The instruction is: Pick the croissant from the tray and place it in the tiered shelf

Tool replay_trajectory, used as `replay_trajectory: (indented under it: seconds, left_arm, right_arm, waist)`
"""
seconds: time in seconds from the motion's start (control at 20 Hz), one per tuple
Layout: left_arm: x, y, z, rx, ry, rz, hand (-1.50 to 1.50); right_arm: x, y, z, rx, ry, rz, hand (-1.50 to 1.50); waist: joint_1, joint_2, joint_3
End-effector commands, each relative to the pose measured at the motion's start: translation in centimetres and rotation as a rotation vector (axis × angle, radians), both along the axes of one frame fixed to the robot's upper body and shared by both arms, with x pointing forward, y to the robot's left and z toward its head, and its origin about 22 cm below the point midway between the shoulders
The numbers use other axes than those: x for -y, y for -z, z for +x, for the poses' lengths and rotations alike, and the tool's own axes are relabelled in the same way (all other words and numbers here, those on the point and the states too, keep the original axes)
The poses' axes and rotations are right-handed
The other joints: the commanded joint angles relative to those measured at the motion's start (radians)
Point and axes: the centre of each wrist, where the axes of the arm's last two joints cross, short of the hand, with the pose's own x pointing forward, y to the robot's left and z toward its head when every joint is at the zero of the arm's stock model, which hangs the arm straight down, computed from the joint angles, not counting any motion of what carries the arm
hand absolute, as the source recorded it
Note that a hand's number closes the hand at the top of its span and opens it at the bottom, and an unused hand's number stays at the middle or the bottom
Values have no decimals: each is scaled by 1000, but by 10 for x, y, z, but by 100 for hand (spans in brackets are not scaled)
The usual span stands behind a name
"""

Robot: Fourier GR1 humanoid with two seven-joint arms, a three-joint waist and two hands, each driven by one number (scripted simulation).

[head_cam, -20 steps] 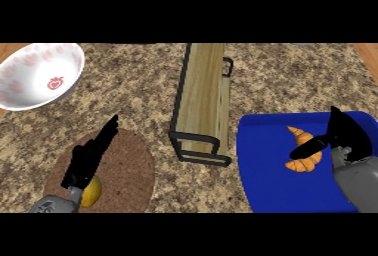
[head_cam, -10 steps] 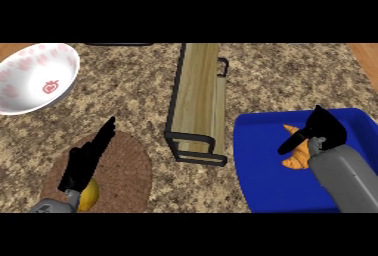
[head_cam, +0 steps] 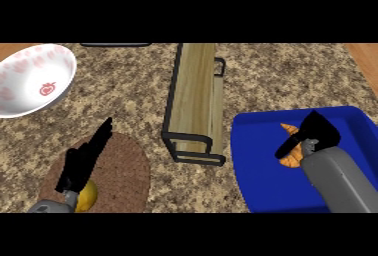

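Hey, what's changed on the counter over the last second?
The right hand moved left across the blue tray from beside the croissant to right over it, now hiding most of it. Whether it has taken hold cannot be seen; the croissant still lies on the tray. The left hand, bowl and wooden tiered shelf stayed put.
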Motion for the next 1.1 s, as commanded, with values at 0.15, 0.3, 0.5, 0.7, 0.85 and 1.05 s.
replay_trajectory:
  seconds: [0.15,0.3,0.5,0.7,0.85,1.05]
  left_arm:
    - [-16,-2,-12,-24,0,19,0]
    - [5,-14,-2,-10,-2,-8,0]
    - [-4,1,-16,-19,7,-12,0]
    - [6,-4,-4,-31,-6,-10,0]
    - [19,4,1,-36,-2,-9,0]
    - [12,2,25,-34,-4,-6,0]
  right_arm:
    - [4,0,8,-120,176,-59,-150]
    - [14,24,4,-139,182,-63,-150]
    - [-4,18,4,-137,178,-60,-150]
    - [12,31,6,-148,171,-63,-150]
    - [8,39,1,-123,148,-6,150]
    - [5,48,2,-92,58,-16,150]
  waist:
    - [4,2,-3]
    - [9,5,-2]
    - [6,3,-3]
    - [5,4,-2]
    - [0,4,-2]
    - [-2,6,-3]
